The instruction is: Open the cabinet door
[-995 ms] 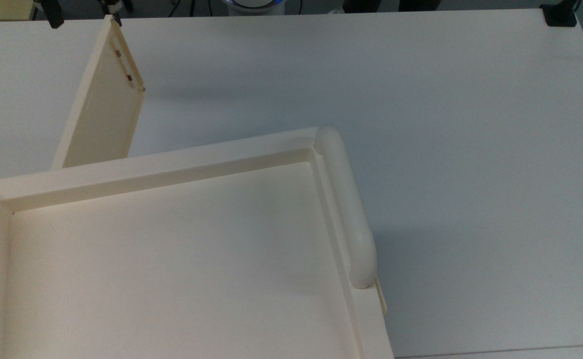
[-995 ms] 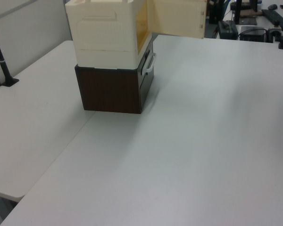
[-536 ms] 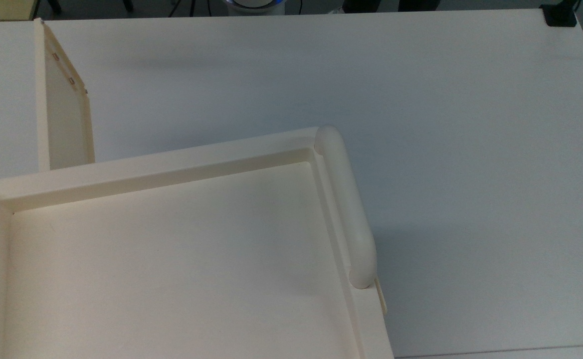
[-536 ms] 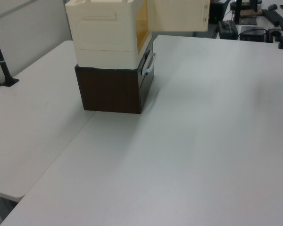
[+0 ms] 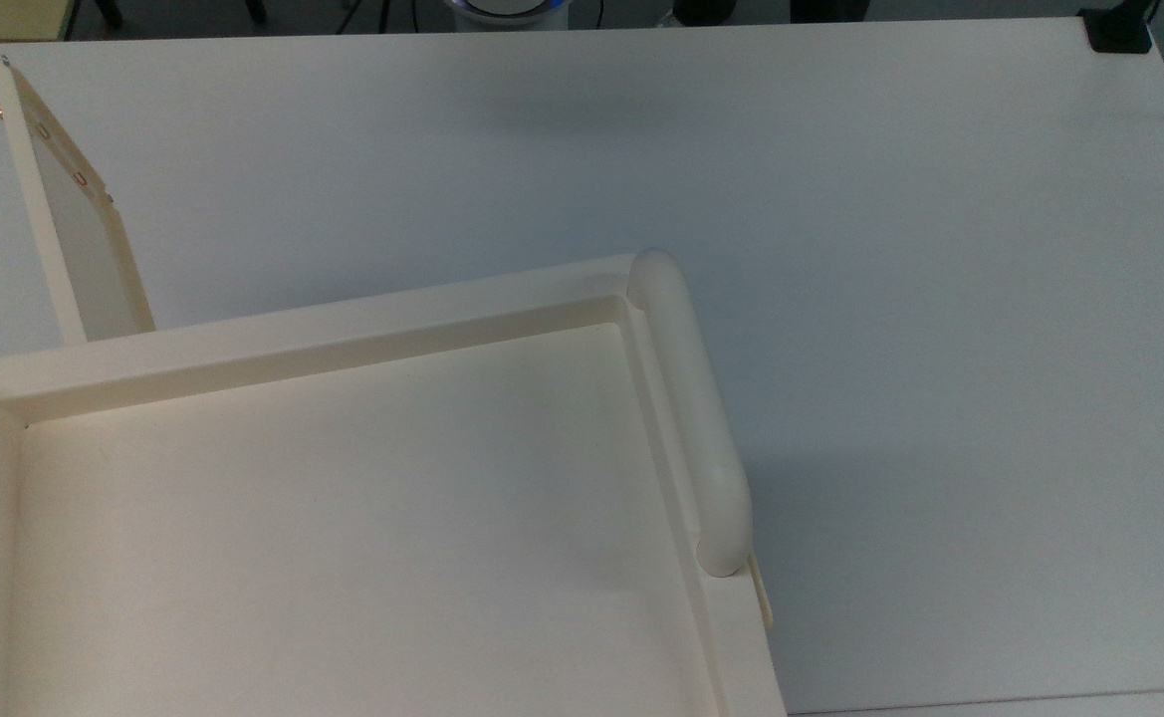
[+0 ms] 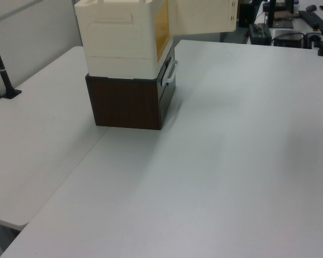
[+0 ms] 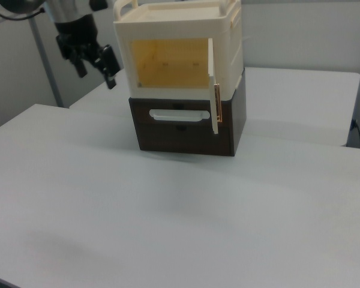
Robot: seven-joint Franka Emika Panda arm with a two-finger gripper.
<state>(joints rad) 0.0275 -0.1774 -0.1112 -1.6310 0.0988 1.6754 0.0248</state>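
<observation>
table [image 6: 242, 161]: white, cabinet stack sits near the left view's top left, rest bare.
drawer unit [image 7: 186, 129]: dark brown base with white handle, carries the cream cabinet, drawer looks shut.
cabinet [image 7: 180, 51]: cream box on top of the drawer unit, front wide open, yellowish interior visible in the right view.
cabinet door [image 5: 69, 204]: swung out past square to the cabinet front. In the top view it now leans toward the top view's left, hinge end at the cabinet's front left corner, free edge far out over the table. In the right view it shows edge-on at the opening's right side.
change: over the last second the door's free edge has travelled from the top view's right-leaning angle to left-leaning, so it kept swinging open.
gripper [image 7: 96, 60]: up beside the cabinet on the right view's left, well apart from the door, fingers spread and holding nothing.
task status: looks done, door fully open and released.
</observation>
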